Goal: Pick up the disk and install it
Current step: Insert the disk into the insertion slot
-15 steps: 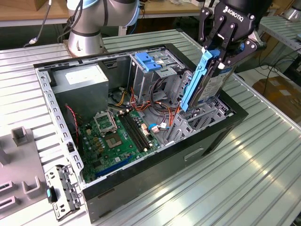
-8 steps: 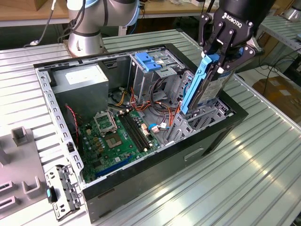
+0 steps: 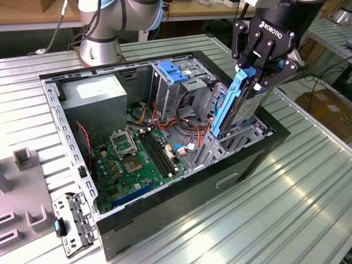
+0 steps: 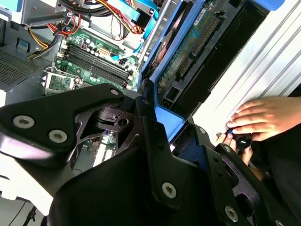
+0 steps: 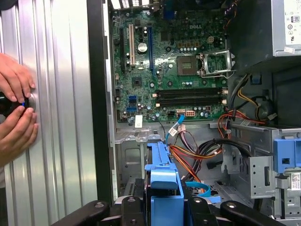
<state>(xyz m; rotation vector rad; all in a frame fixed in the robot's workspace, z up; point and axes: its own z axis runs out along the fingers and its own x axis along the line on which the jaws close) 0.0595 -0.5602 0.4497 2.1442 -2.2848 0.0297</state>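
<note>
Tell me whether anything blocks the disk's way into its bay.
Nothing visible does. In the exterior view the gripper holds the disk upright, and its lower end seems to be inside the bay. The cables lie beside it, toward the motherboard, not under it as far as shows.

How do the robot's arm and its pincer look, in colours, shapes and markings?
The arm is made of round silver-grey tubes with light blue caps at the joints. The pincer is matte black, built from angular jointed links, with white lettering on its body. In the second wrist view, silver screw heads dot its links.
</note>
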